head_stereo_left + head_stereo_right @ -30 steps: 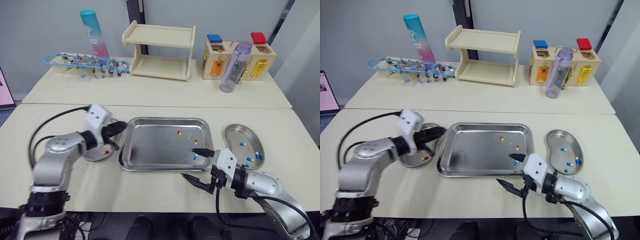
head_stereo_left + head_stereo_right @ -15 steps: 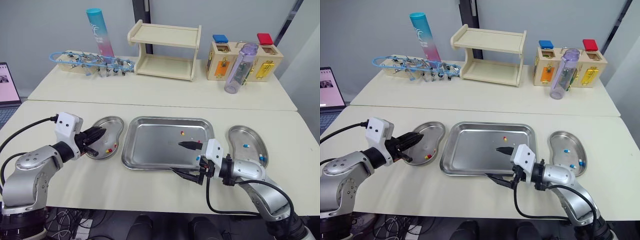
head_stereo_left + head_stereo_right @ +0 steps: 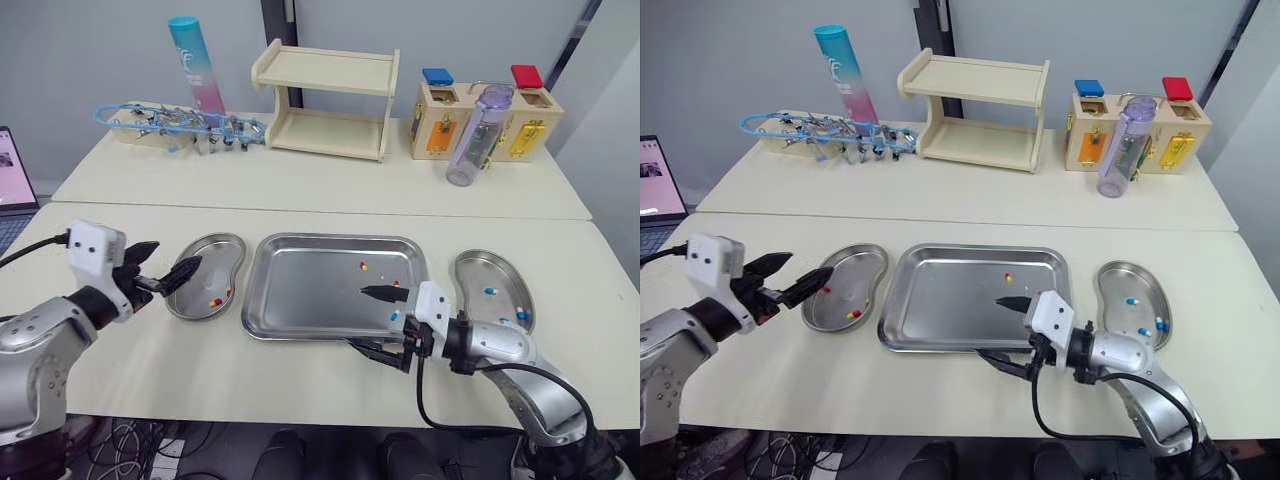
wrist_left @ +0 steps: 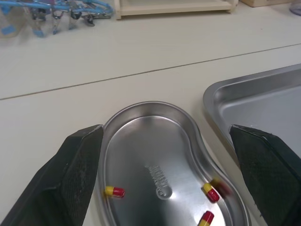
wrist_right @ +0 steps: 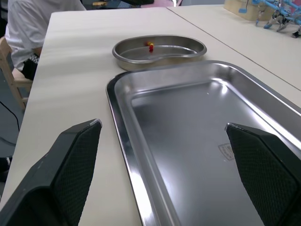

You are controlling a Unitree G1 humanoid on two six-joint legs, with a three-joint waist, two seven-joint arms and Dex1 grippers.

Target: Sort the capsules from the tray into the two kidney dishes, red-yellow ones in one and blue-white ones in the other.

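1. Left gripper [image 3: 172,260], fingers [image 4: 80,174] spread wide and empty, has drawn back to the outer rim of the left kidney dish [image 3: 236,262]. Three red-yellow capsules [image 4: 114,191] lie there, so a drop looks complete.
2. Right gripper [image 3: 358,318], also wide open and holding nothing, has barely shifted. It straddles the tray [image 3: 310,285] front edge beside a blue-white capsule [image 3: 395,315].
3. Both forearms lie low over the table [image 3: 200,370].
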